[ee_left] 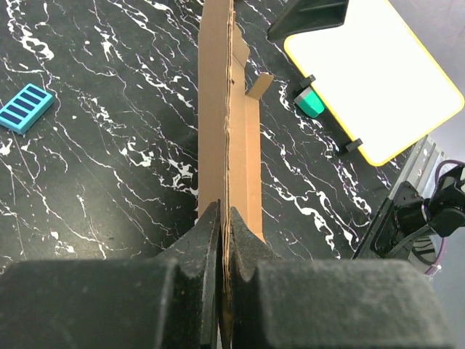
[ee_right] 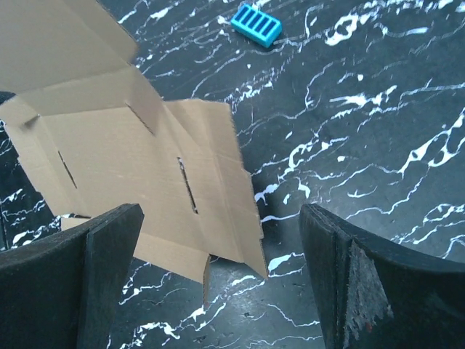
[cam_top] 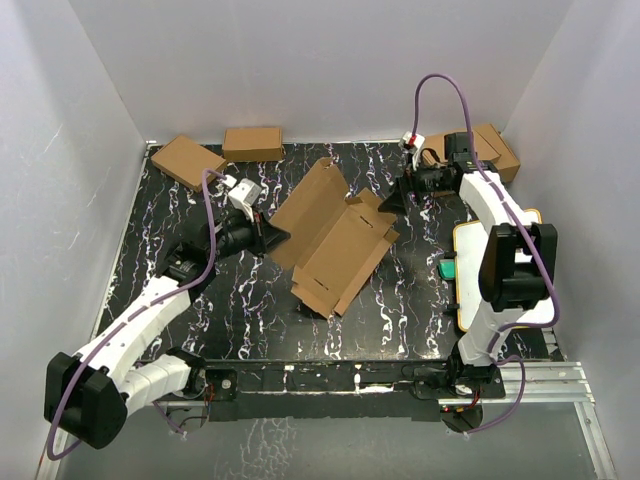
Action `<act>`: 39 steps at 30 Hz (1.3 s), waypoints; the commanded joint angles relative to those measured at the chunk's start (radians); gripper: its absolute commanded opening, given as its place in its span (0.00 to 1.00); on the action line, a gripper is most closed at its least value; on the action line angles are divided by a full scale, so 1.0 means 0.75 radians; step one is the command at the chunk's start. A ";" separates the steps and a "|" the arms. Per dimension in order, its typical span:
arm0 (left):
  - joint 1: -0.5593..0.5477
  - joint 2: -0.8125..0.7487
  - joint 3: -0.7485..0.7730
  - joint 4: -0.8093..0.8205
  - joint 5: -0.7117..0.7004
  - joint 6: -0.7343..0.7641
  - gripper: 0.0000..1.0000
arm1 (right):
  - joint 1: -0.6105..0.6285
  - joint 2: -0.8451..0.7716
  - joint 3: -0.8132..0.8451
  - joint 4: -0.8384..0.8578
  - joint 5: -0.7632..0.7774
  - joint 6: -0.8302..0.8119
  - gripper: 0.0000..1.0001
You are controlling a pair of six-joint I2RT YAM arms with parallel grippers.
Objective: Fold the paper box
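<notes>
The paper box [cam_top: 335, 240] is an unfolded brown cardboard sheet with flaps and slots in the middle of the black marbled table, one panel raised. My left gripper [cam_top: 272, 238] is shut on its left edge. In the left wrist view the sheet [ee_left: 225, 123] runs edge-on away from the gripper [ee_left: 225, 218], pinched between the black fingers. My right gripper [cam_top: 392, 198] hovers open just off the sheet's far right corner. In the right wrist view the sheet [ee_right: 131, 153] lies ahead and left of the open gripper [ee_right: 218, 276], with nothing between the fingers.
Two small brown boxes [cam_top: 187, 160] [cam_top: 252, 143] sit at the back left and stacked brown boxes [cam_top: 492, 150] at the back right. A yellow-rimmed white board [cam_top: 468, 240] with a green object [cam_top: 447, 270] lies at the right. A blue ribbed piece [ee_right: 256, 25] lies on the table.
</notes>
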 commanded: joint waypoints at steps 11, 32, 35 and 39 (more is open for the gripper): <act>0.011 0.053 0.205 -0.148 0.155 0.158 0.00 | -0.006 0.104 0.039 -0.047 -0.045 -0.067 0.90; 0.011 0.078 0.342 -0.354 0.146 0.308 0.00 | -0.006 0.002 -0.068 0.048 -0.200 0.002 0.08; 0.012 0.108 0.412 -0.427 0.147 0.365 0.00 | -0.006 -0.064 -0.158 0.230 -0.210 0.144 0.08; 0.011 0.167 0.527 -0.549 0.126 0.473 0.00 | -0.006 -0.163 -0.342 0.661 -0.182 0.442 0.08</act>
